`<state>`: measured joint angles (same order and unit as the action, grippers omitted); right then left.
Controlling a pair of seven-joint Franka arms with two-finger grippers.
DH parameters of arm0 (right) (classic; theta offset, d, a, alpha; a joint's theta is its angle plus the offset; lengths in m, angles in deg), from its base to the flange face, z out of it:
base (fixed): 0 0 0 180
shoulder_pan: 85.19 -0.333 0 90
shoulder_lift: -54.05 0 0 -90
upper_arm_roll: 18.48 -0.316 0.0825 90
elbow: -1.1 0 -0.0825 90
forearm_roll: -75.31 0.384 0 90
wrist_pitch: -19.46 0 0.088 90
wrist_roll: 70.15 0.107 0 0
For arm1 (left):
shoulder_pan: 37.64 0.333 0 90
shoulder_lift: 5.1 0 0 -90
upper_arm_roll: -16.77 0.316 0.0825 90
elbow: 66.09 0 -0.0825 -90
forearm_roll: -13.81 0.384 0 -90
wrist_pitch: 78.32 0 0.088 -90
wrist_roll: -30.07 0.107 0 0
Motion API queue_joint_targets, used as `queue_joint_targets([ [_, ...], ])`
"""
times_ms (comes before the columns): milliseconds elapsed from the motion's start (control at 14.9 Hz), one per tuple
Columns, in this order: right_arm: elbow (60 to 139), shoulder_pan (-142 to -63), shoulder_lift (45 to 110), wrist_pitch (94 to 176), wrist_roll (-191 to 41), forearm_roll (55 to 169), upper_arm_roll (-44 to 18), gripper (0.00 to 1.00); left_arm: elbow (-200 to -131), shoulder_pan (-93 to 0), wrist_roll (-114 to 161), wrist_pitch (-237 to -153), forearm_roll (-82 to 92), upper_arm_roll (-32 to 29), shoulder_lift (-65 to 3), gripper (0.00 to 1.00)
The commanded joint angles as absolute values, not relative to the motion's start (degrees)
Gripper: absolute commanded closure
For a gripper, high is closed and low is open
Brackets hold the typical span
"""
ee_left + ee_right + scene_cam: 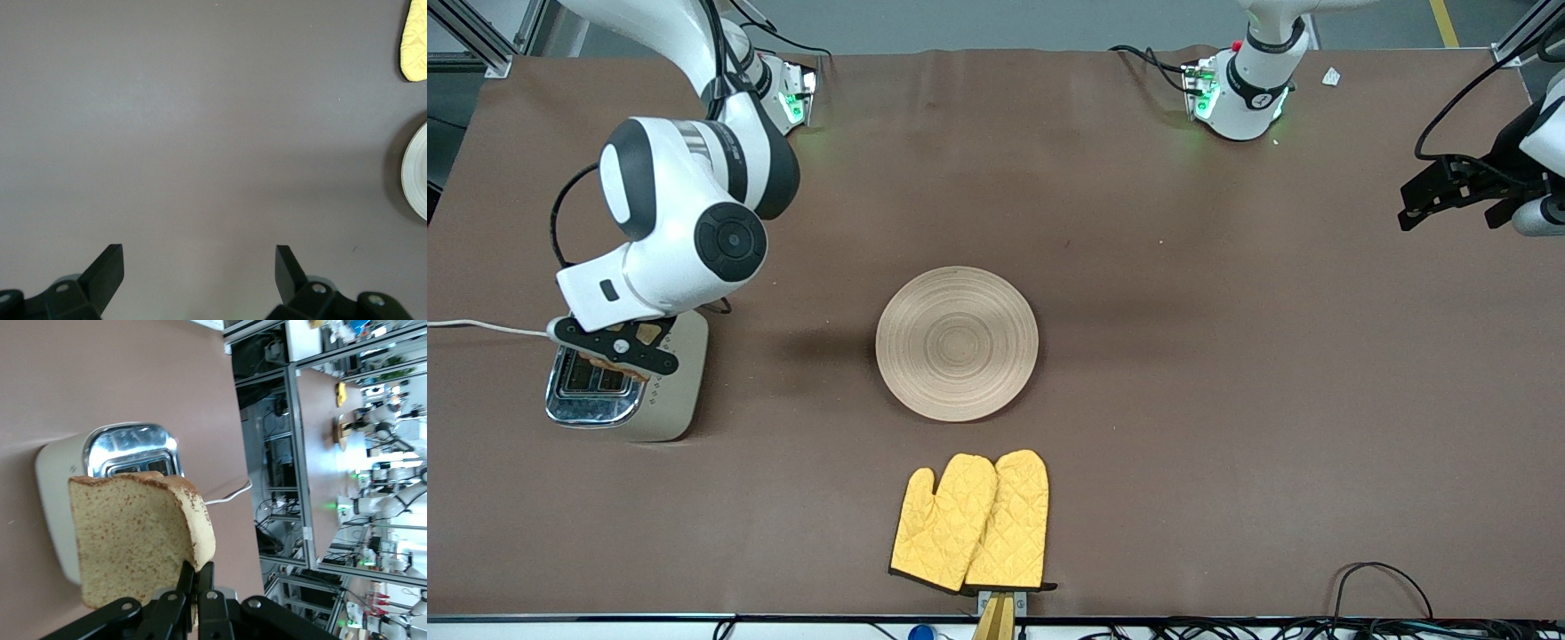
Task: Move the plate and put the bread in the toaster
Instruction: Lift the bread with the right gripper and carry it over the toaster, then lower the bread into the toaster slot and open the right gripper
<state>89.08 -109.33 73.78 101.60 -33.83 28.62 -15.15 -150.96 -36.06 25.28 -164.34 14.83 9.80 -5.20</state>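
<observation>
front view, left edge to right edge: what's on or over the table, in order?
toaster with right gripper holding the bread over it → plate → left gripper. Yellow oven mitts overlap the plate's span, so left out.

Even, diffuse light from overhead falls on the brown surface [1138,267]. The plate [957,343] casts a soft shadow toward the right arm's end. The toaster [596,391] chrome top shows bright glare. In the right wrist view, windows in the background are blown out.

One plate [956,343], one bread [133,537], one toaster [627,382], two oven mitts [971,523].
</observation>
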Motion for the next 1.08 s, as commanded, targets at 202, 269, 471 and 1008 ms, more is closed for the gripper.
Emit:
queue_joint_targets([
  [202,100.0,-104.6,69.1,110.2,-30.5,22.2,-15.7,1.00,-150.1,-35.9,26.4,-164.3,15.1,9.6,-5.5,0.00],
  [269,100.2,-104.2,68.6,110.3,-30.5,21.9,-15.8,1.00,-150.0,-35.8,26.5,-164.4,15.1,9.6,-5.5,0.00],
  [471,102.6,-103.0,67.2,111.8,-30.6,21.3,-15.8,1.00,-150.0,-35.5,26.6,-164.3,15.0,9.7,-5.5,0.00],
  [1008,109.7,-101.8,63.9,115.3,-30.3,20.0,-15.8,1.00,-153.2,-35.9,26.4,-165.6,14.5,8.0,-4.4,0.00],
])
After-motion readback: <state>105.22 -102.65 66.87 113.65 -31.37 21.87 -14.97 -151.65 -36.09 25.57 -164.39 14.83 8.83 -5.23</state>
